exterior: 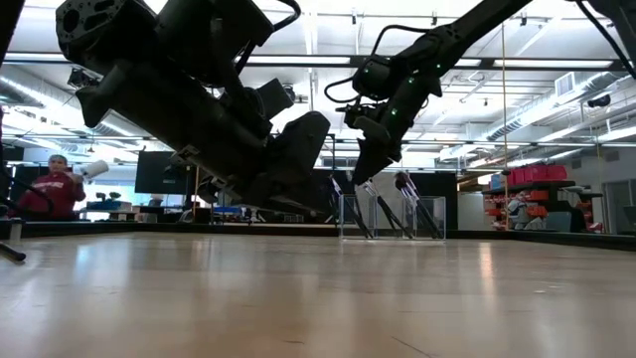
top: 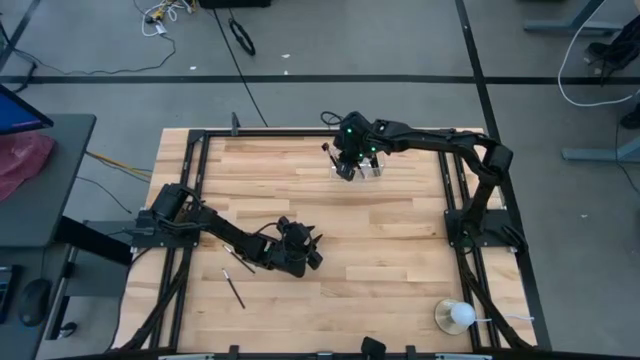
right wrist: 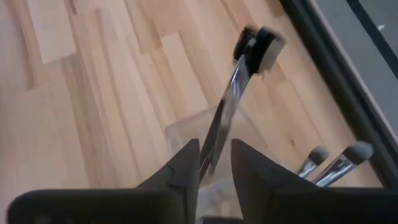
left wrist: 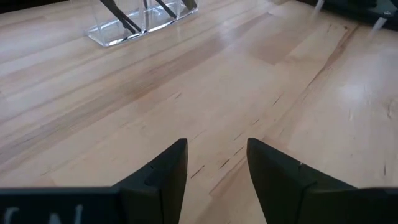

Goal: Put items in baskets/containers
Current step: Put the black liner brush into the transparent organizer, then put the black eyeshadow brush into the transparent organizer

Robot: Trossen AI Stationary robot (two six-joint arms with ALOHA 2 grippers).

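The right claw (right wrist: 214,163), parted and empty, should move away from the clear plastic organizer (top: 366,171); the left claw (left wrist: 216,163) waits released.

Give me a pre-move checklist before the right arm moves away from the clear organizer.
1. Right gripper holds no brush: ok.
2. Gripper sits above the organizer: ok.
3. Brush tip inside a compartment: ok.
4. Organizer upright, brushes already standing in it: ok.
5. Left gripper apart from the organizer, jaws open and empty: ok.
6. Loose brushes remain on the table: not ok.
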